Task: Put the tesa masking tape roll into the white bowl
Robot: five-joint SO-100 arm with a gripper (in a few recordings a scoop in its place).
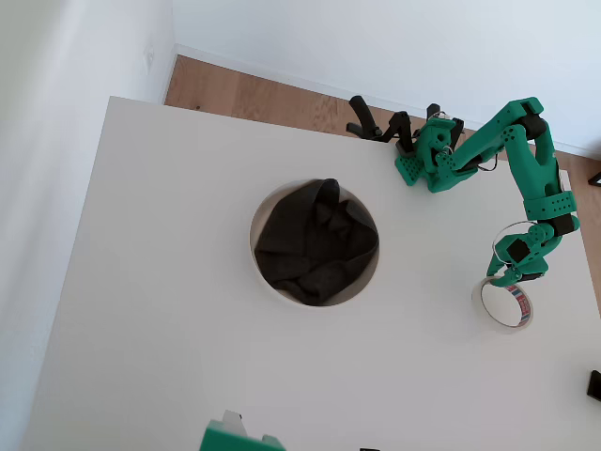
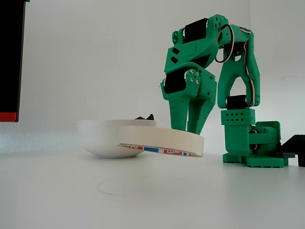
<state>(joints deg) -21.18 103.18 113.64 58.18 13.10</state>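
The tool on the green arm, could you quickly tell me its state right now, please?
Tool: closed on the tesa masking tape roll, which hangs tilted, clear of the table.

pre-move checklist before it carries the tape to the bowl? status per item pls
1. Gripper on the tape roll: ok. It meets the roll's rim at the top edge in the overhead view.
2. Grip closed firmly on the rim: ok. The jaws are seen at the rim in both views.
3. Roll off the table: ok. In the fixed view the roll hangs tilted with a gap beneath it.
4. Path to the white bowl: ok. Nothing lies on the table between roll and bowl in the overhead view.
5. Room in the bowl: ok. Dark cloth lines most of it, so the roll would land on cloth.
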